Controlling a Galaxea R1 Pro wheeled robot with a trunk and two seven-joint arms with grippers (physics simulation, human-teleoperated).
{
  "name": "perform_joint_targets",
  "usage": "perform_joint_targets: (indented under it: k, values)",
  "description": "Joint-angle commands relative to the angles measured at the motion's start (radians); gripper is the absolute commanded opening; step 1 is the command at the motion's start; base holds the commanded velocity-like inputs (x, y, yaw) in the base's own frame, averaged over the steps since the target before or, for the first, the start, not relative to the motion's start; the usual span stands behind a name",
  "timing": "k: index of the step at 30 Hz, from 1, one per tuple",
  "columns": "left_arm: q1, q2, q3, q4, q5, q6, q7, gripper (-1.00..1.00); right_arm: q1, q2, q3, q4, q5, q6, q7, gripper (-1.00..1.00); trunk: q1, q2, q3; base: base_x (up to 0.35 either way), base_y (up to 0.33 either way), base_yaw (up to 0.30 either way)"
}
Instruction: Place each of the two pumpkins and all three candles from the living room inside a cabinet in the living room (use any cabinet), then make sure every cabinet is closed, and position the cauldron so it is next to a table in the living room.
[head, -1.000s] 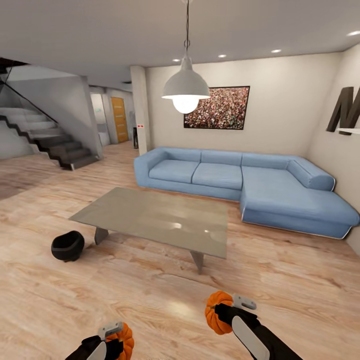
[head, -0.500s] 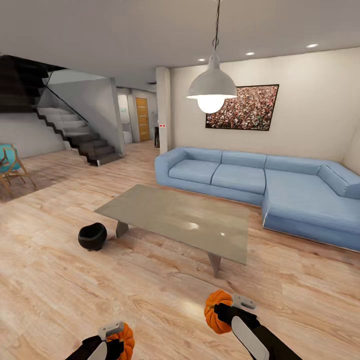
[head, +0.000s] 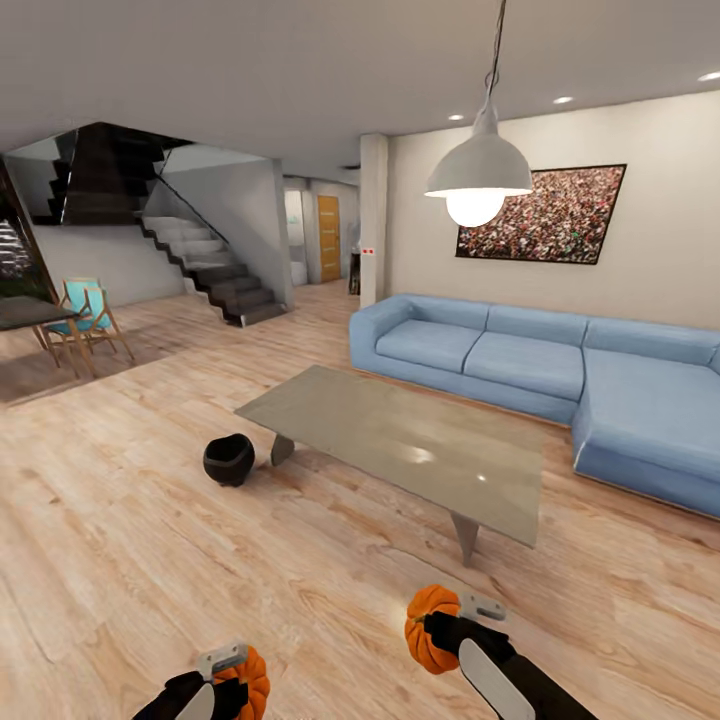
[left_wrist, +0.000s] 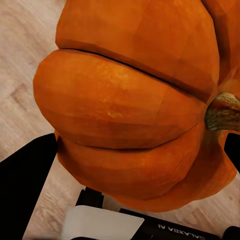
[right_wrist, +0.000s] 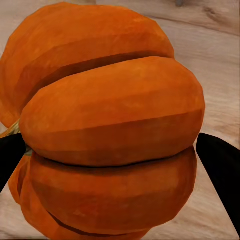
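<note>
Head view, cauldron (head: 229, 459) beside coffee table (head: 400, 440), both arms' fingers gripping pumpkins (head: 428, 628).

At the frame's bottom edge you see black arms with glossy white cover panels, ending in the left gripper (head: 235, 668) and right gripper (head: 455, 612), each with pale grey finger brackets.
</note>
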Motion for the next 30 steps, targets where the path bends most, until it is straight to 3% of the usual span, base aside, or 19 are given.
perform_joint_targets:
  k: [1, 30]
  values:
    - [-0.001, 0.001, -0.008, -0.002, 0.009, 0.002, 0.009, -1.0, -0.001, -0.001, 0.004, -0.003, -0.002, 0.002, -0.007, -1.0, 0.0, -0.001, -0.001, 0.0, 0.0, 0.278]
    - [-0.001, 0.005, -0.007, -0.002, 0.008, 0.002, 0.009, -1.0, -0.001, 0.0, 0.006, -0.003, -0.002, 0.002, -0.004, -1.0, 0.0, -0.001, -0.001, 0.0, 0.0, 0.278]
